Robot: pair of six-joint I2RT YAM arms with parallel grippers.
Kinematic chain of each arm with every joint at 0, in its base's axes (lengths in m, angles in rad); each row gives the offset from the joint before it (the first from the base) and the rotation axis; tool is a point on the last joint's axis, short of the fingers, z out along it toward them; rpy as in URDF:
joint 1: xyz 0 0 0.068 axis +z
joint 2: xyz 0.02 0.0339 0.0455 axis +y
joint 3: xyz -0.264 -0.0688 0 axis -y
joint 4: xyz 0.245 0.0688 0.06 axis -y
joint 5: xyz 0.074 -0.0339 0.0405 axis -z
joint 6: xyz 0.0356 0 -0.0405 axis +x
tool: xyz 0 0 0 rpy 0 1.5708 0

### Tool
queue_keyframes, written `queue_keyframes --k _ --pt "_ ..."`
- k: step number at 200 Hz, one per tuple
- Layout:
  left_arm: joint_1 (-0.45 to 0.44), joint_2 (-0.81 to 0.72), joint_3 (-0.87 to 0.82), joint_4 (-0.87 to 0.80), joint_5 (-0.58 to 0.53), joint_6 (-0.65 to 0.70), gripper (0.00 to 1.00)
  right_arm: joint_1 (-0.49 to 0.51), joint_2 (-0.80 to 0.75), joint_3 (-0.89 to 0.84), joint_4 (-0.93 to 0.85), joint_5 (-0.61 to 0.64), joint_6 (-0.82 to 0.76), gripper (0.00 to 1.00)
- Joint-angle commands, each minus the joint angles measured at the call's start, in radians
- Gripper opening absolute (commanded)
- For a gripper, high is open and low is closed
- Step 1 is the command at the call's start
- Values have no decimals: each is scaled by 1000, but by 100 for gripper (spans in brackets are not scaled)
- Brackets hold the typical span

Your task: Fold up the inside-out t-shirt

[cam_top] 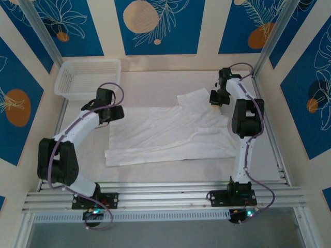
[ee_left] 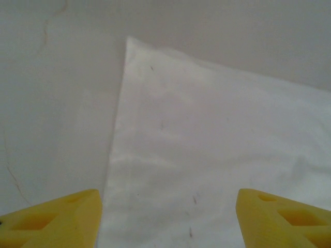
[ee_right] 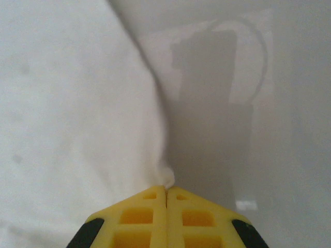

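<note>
The white t-shirt (cam_top: 170, 132) lies spread flat across the middle of the table, its far right part bunched up by the right arm. My left gripper (cam_top: 115, 113) hangs at the shirt's far left corner, open. In the left wrist view its yellow fingertips (ee_left: 57, 217) stand wide apart over that corner of the t-shirt (ee_left: 207, 155), one off the cloth and one above it. My right gripper (cam_top: 217, 101) is at the shirt's far right edge. The right gripper (ee_right: 166, 188) is shut on a small pinch of the t-shirt (ee_right: 77, 119), whose edge rises from the jaws.
A white mesh basket (cam_top: 88, 78) stands at the back left, just beyond the left gripper. Metal frame posts rise at both back corners. Rails (cam_top: 165, 194) run along the near edge by the arm bases. Bare tabletop (cam_top: 155, 82) lies beyond the shirt.
</note>
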Motion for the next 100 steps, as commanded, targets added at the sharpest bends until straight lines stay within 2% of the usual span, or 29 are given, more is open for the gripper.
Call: queue_keyframes --k 1,26,48,100 --pt "20 56 63 2 -64 -14 70 -10 -193 -103 74 -58 19 0" --pt "20 131 115 18 -109 -13 71 -19 -244 -204 116 -60 43 0" --pt "17 194 141 51 -193 -12 71 -29 -256 -252 129 -49 69 0" --pt "17 348 203 160 -299 18 70 -33 -249 -236 123 -76 82 0"
